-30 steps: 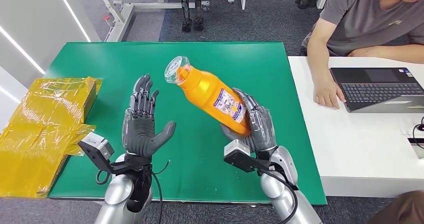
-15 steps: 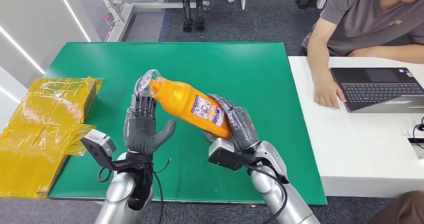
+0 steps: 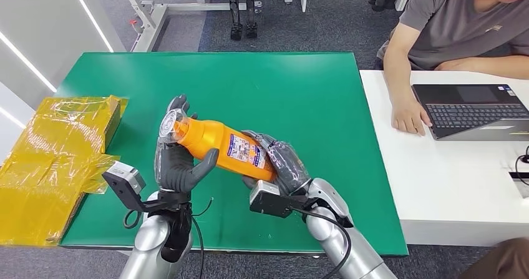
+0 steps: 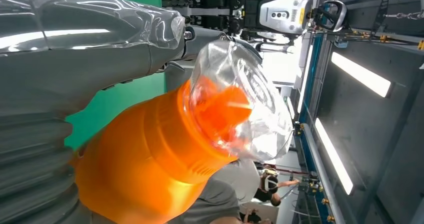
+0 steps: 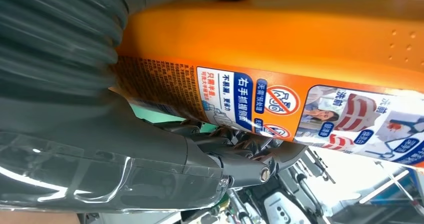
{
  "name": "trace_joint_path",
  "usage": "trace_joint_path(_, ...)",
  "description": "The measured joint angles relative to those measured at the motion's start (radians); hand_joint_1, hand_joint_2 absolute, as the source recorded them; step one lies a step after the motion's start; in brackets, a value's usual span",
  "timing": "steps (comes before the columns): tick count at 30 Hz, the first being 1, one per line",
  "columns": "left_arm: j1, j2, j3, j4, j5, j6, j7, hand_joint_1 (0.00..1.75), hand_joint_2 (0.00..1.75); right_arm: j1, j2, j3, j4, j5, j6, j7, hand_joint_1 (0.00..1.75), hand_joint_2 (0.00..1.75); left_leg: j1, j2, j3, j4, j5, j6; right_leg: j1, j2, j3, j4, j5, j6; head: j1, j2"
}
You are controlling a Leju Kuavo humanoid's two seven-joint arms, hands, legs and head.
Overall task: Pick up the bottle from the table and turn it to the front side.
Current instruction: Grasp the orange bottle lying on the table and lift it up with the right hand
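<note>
Green table (image 3: 299, 92): landmark. Everything below is placed relative to it.

Person (image 3: 449, 23) seated beyond the table's far right corner, one hand by a laptop (image 3: 474, 110) on the white desk (image 3: 449, 185) beside the table. Yellow wrapped package (image 3: 50, 160) overhangs the table's left edge.

Orange bottle (image 3: 224, 146): held clear above the table's near-centre, not resting on it. Long axis nearly level, slightly tilted, clear-capped end pointing toward the table's left, base toward its right. Printed label faces up and toward the robot in the head view.

Right hand (image 3: 281, 163): fingers wrapped round the base half of the bottle, clamped on it; right wrist view confirms the grip, label against the palm side.

Left hand (image 3: 181, 160): upright, palm toward the bottle, fingers apart behind the capped end. The neck lies across or just against this palm; thumb sits over the near side of the bottle. I cannot tell whether it presses or merely touches.

Judgement: handover or two-handed re-grip in progress; the left hand is the nearer one to the neck.

Hard to read: whether the visible label is the front face. Left wrist view shows the cap (image 4: 235, 103) close up, the left hand's fingertips cut off.
</note>
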Motion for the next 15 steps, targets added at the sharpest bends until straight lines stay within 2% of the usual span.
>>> trace_joint_path(6, 0.0, 0.002, 0.0, 0.012, 0.011, 0.01, -0.002, 0.0, 1.75, -0.015, 0.0, 0.009, 0.047, 0.004, 0.043, 0.001, 1.75, 1.75, 0.0, 0.0, 0.0, 0.0, 0.0, 0.0, 0.0, 0.0, 0.0, 0.0, 0.0, 0.0, 0.0, 0.0)
trace_joint_path(15, -0.008, 0.002, 0.0, 0.027, 0.02, 0.007, -0.01, 0.0, 1.75, -0.021, -0.001, 0.035, 0.073, 0.004, 0.066, -0.06, 1.75, 1.75, 0.0, 0.0, 0.0, 0.0, 0.0, 0.0, 0.0, 0.0, 0.0, 0.0, 0.0, 0.0, 0.0, 0.0)
